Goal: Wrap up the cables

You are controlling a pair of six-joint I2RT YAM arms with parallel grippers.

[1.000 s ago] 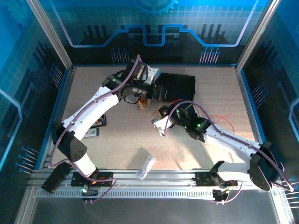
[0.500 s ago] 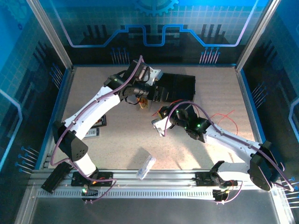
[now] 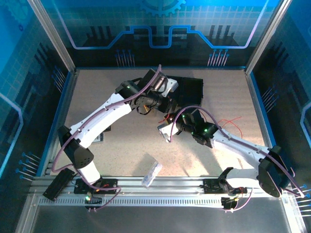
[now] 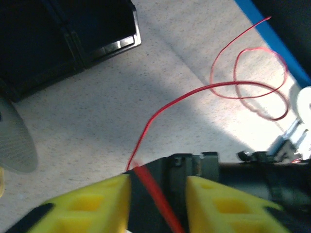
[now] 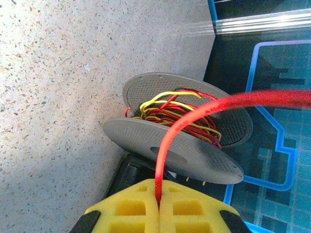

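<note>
i see my right gripper (image 5: 159, 193) clenched on the thin red cable (image 5: 167, 141), which arcs past the grey perforated spool (image 5: 136, 135) wound with yellow and red cables (image 5: 165, 109). my left gripper (image 4: 158, 187) stands released, the red cable running between its yellow fingers (image 4: 209, 199), seemingly untouched.

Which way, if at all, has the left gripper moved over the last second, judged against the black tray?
Yes. In the top view the left gripper has shifted to the right and slightly nearer, further along the front edge of the fixed black tray.
</note>
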